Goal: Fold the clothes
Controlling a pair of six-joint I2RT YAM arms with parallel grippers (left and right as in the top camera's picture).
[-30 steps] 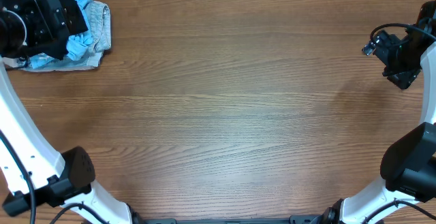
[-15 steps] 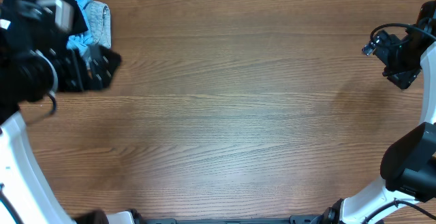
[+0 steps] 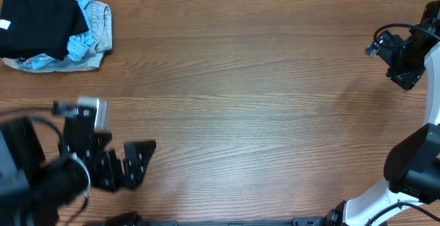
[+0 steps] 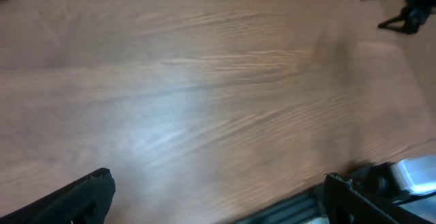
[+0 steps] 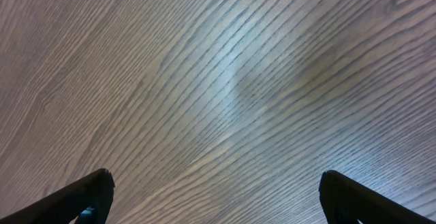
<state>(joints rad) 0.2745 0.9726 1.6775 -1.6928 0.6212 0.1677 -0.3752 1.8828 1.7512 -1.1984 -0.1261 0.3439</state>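
In the upper left of the overhead frame, the pile of clothes (image 3: 58,37) lies on the desk (image 3: 261,102). A black garment (image 3: 34,20) is uppermost, with a light blue garment (image 3: 84,42) and a grey-blue garment (image 3: 103,16) bunched beneath and beside it. The left end effector (image 3: 139,163) sits in the lower left, well apart from the pile, its fingers spread wide over bare wood and holding nothing. The right end effector (image 3: 402,64) hangs at the right edge, likewise spread and empty. The fabric is judged light, soft and limp, likely to sag and drag its neighbours. A pinch at a free edge or corner of the black garment seems the best hold, lifting it clear before spreading it flat.
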